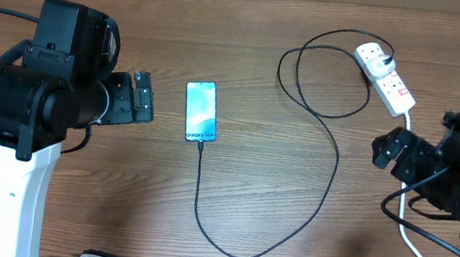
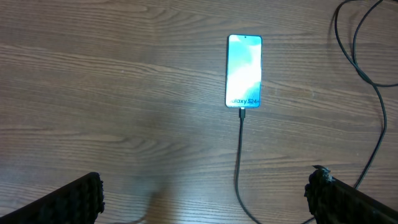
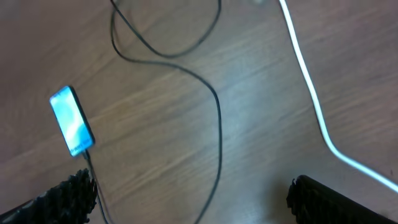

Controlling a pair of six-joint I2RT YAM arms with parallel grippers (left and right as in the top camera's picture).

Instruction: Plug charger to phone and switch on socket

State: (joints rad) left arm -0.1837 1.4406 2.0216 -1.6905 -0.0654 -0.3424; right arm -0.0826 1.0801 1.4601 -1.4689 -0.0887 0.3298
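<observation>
The phone [image 1: 200,108] glows bright blue-cyan with dark lettering [image 1: 199,135]; the charger [image 1: 198,176] is black, the socket [image 1: 385,76] white and red, the tabletop [image 1: 258,191] brown wood-grain.

Brown wood-grain table [image 1: 119,202]

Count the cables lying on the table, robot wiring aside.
2: the black charger cable loops from phone to power strip; the white cord runs along the right side.

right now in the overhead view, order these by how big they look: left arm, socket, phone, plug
1. left arm, though it is nearer the camera
2. socket and phone: too alike to rank, socket longer, phone wider
3. plug
</observation>
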